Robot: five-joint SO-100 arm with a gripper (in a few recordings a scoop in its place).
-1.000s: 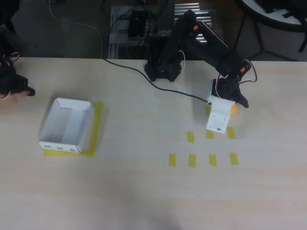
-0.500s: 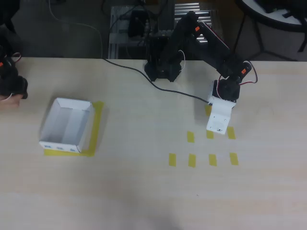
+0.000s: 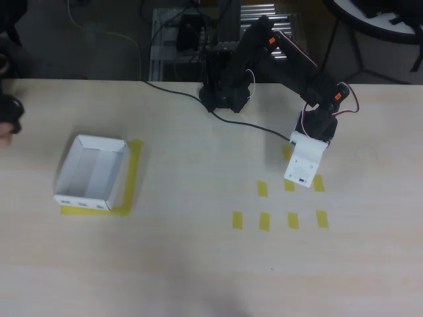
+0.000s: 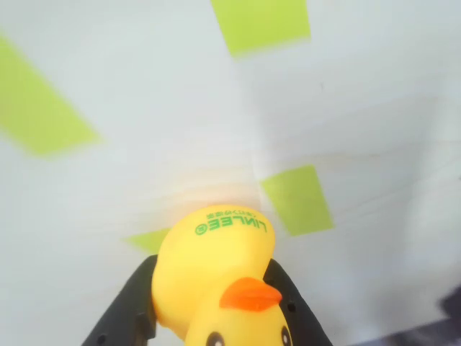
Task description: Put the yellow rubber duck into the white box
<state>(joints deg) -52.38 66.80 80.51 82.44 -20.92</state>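
In the wrist view the yellow rubber duck (image 4: 216,277) is squeezed between the two black fingers (image 4: 126,313) of my gripper (image 4: 212,306). Its underside with green lettering faces up and its orange beak points at the camera. In the overhead view the gripper (image 3: 305,164) sits under its white block at the right of the table, above the yellow tape strips, and the duck is hidden beneath it. The white box (image 3: 88,198) stands far to the left on the table, open and with nothing in it.
Several yellow tape strips (image 3: 264,220) lie in rows near the gripper, and a yellow tape frame (image 3: 134,173) edges the box. A black cable (image 3: 182,98) runs from the arm's base (image 3: 225,96) across the table's far edge. A person's hand (image 3: 6,122) is at the left edge.
The orange-yellow duck that showed beside the gripper a second ago is now covered by it. The wrist has turned slightly. The hand at the left edge has drawn back to the left.
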